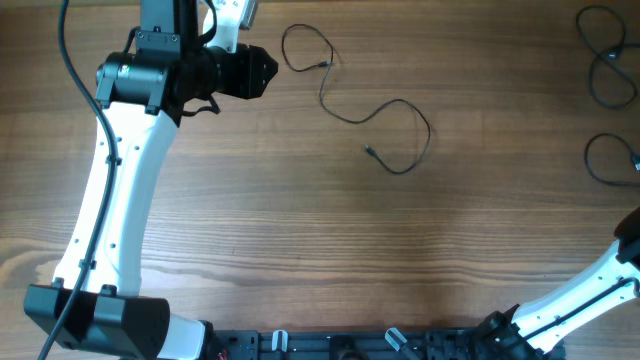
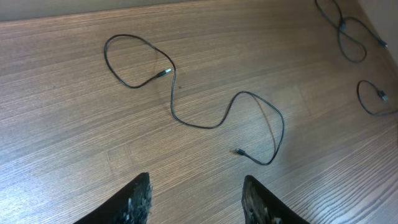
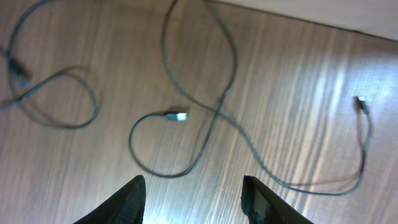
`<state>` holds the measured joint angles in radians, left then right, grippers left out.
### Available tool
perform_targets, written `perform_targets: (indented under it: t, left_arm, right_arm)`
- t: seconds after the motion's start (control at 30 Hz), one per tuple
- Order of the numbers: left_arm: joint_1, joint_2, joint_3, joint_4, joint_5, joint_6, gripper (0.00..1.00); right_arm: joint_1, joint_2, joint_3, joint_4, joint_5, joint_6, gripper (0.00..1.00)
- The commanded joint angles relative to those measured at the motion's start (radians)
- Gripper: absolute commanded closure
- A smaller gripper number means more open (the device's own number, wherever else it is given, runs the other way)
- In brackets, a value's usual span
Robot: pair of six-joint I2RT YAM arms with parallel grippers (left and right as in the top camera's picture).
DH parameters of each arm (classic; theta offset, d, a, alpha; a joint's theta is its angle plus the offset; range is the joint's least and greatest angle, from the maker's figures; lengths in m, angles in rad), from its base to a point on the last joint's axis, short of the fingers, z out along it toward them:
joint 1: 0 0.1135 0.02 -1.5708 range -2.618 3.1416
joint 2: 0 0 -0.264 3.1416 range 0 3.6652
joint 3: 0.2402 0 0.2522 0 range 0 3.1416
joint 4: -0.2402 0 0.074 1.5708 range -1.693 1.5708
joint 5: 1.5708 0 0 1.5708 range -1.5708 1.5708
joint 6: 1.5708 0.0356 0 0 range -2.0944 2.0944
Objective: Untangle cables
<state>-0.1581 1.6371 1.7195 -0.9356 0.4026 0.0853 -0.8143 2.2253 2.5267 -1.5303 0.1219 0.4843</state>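
One thin black cable point(image 1: 352, 121) snaked loosely across the table point(image 1: 300, 240) toward twelve o'clock; more looped cables point(image 1: 603, 56) lay at two o'clock. The left gripper point(image 2: 196, 199) and right gripper point(image 3: 193, 199) stood spread, empty.

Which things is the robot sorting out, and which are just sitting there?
For the job:
- long cable in the middle
- looped cables at the right edge

Just there:
- wooden table
- thick black wire on the left arm
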Motion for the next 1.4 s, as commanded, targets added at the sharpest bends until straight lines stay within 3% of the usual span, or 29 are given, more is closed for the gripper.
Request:
perform_targets:
  t: [0.0,0.33,0.67,0.77,0.9,1.07,1.37]
  left_arm:
    - [-0.004,-0.005,-0.001,0.0,0.019,0.016,0.51]
    - [-0.004,-0.005,-0.001,0.0,0.019,0.015,0.51]
    - [-0.004,-0.005,-0.001,-0.013,0.019,0.015,0.51]
    - [-0.004,-0.005,-0.001,-0.02,0.019,0.015,0.51]
    - [-0.004,-0.005,-0.001,-0.023,0.019,0.015,0.51]
    - [-0.004,-0.005,-0.001,-0.021,-0.037,0.01,0.51]
    - [-0.004,-0.004,-0.001,0.045,-0.193,-0.023,0.5]
  right_arm:
    - [0.01,-0.069,-0.002,0.008,-0.103,-0.074,0.49]
    - [0.067,-0.24,-0.002,0.025,-0.256,-0.199,0.47]
    - [0.27,-0.348,-0.002,0.045,-0.309,-0.301,0.41]
    - [0.357,-0.356,-0.002,0.028,-0.38,-0.368,0.35]
    - [0.469,-0.356,-0.002,0.014,-0.408,-0.41,0.13]
    - [0.6,-0.356,-0.002,0.01,-0.404,-0.439,0.01]
    - [0.778,-0.351,-0.002,0.009,-0.298,-0.403,0.01]
